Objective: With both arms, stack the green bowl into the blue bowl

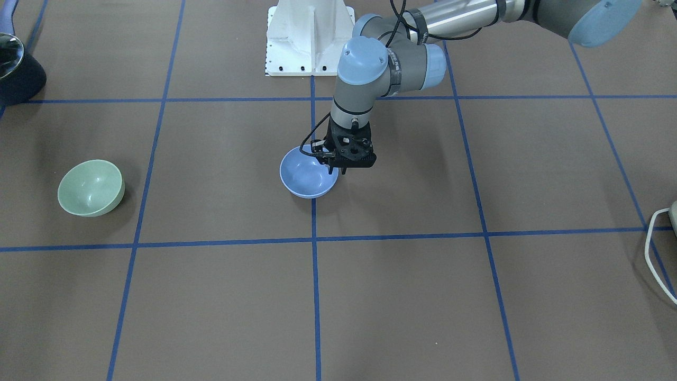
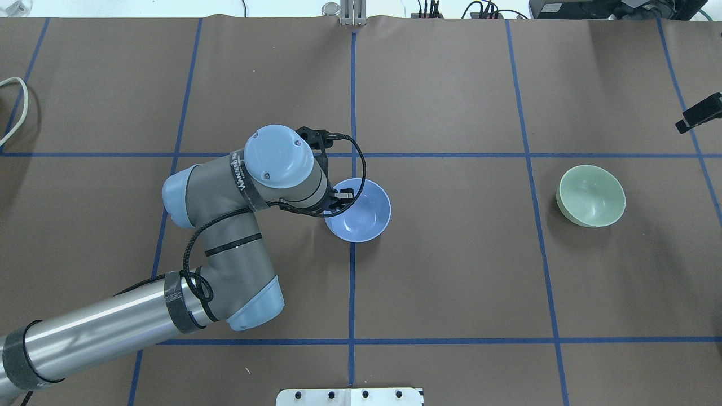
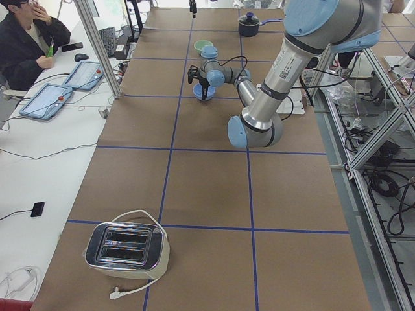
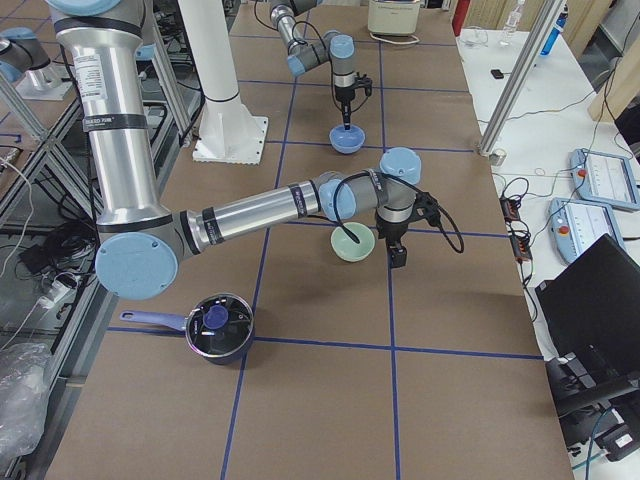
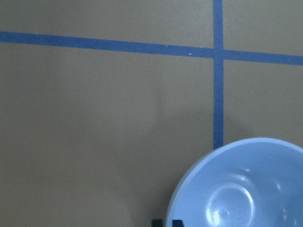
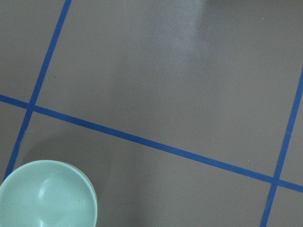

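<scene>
Left gripper (image 1: 338,169) pinches the blue bowl (image 2: 361,213) at its 9 o'clock rim (overhead view); green bowl (image 2: 590,195) sits well apart at 3 o'clock; right gripper (image 4: 398,254) open or closed, cannot tell; the glossy rim may slip, tipping the bowl.

Lettering on the left arm's (image 2: 225,197) band (image 2: 243,181) is unreadable.

Centre: blue bowl (image 1: 307,177), glossy periwinkle. Left: green bowl (image 1: 90,188), pale mint. Brown tabletop (image 1: 423,307) gridded by blue tape lines (image 1: 316,296). Silver-grey left arm (image 1: 370,69), light-blue caps; black left tool (image 1: 338,170).
</scene>
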